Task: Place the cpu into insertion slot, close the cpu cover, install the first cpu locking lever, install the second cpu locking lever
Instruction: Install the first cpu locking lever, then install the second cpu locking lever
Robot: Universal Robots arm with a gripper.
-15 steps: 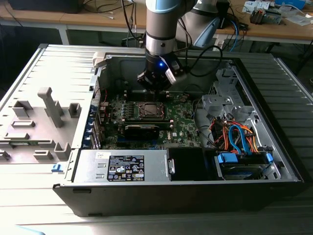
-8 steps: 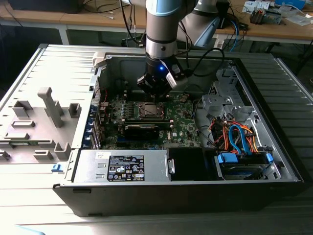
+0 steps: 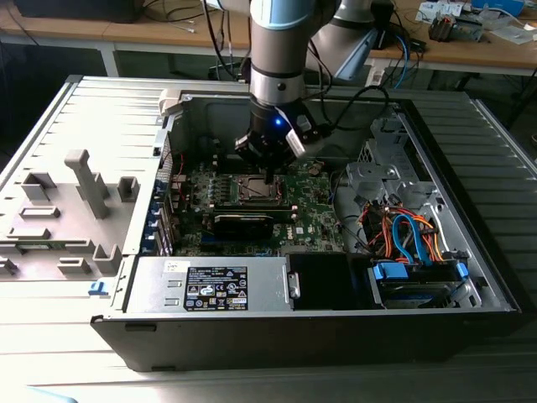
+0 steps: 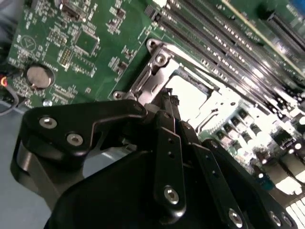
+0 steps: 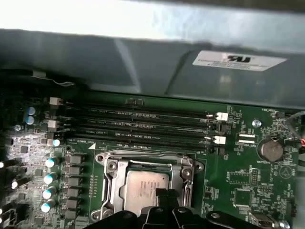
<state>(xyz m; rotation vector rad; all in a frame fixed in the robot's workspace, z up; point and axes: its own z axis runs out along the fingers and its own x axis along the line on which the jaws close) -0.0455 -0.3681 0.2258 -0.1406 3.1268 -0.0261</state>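
The green board lies in an open computer case, with the insertion slot [image 3: 257, 191] near its middle. In the first wrist view the cpu [image 5: 141, 185] sits flat in the socket, its silver-grey top showing through the window of the cpu cover [image 5: 110, 177]. The cover lies down over the chip. Both also appear in the second wrist view, the cover [image 4: 153, 70] as a silver frame and the cpu [image 4: 189, 91] as a bright patch. My gripper [image 3: 268, 175] hangs straight over the socket. Its black fingertips [image 4: 167, 102] are together, shut, just above the chip's edge [image 5: 164, 194].
Long memory slots [image 5: 143, 126] run beside the socket toward the grey case wall [image 5: 143, 67]. A coin battery [image 5: 269, 149] sits on the board. A long black block [image 3: 243, 222], a power supply [image 3: 210, 285] and bundled cables [image 3: 403, 235] crowd the case. A grey fixture [image 3: 84, 185] stands outside.
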